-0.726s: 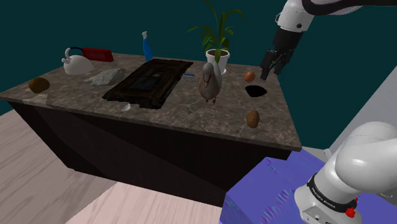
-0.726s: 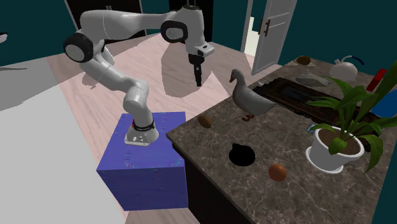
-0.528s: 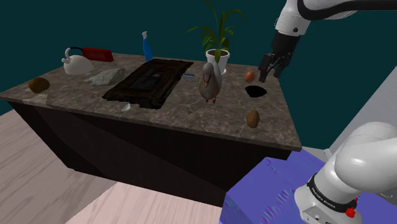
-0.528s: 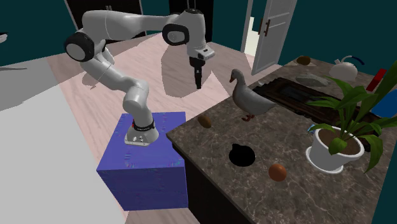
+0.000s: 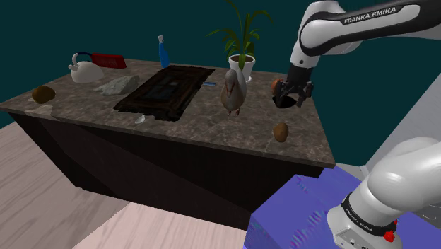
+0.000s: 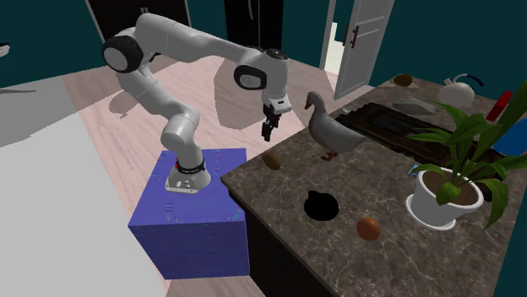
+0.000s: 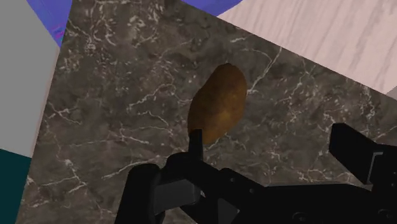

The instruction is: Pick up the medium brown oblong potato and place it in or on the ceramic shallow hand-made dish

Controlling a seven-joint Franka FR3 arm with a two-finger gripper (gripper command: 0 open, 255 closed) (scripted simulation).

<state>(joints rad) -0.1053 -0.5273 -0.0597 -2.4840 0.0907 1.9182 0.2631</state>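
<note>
The brown oblong potato [image 5: 280, 131] lies near the counter's front edge, close to the stand's side; it also shows as the potato [image 6: 271, 159] and the potato [image 7: 219, 102]. My black gripper [image 6: 268, 131] hangs a short way above it, open and holding nothing. In the wrist view the gripper [image 7: 273, 146] has its fingers [image 7: 195, 143] wide apart, and the potato sits just beyond the one finger, not between them. From the shoulder camera the gripper [image 5: 293, 95] stands in front of the black shallow dish [image 5: 285, 101]. That dish [image 6: 322, 206] sits further along the counter.
A grey duck figure [image 5: 233, 90] stands mid-counter beside the potato. A round orange-brown thing [image 5: 277, 84], a potted plant [image 5: 242, 67], a dark ornate frame [image 5: 166, 90], a kettle [image 5: 85, 71] and a blue spray bottle [image 5: 163, 51] lie beyond. The blue stand [image 6: 198, 211] adjoins the counter corner.
The arm has swung down and in over the counter's corner, bringing the gripper much lower, to just above the potato. The fingers stay open. Nothing on the counter has moved.
</note>
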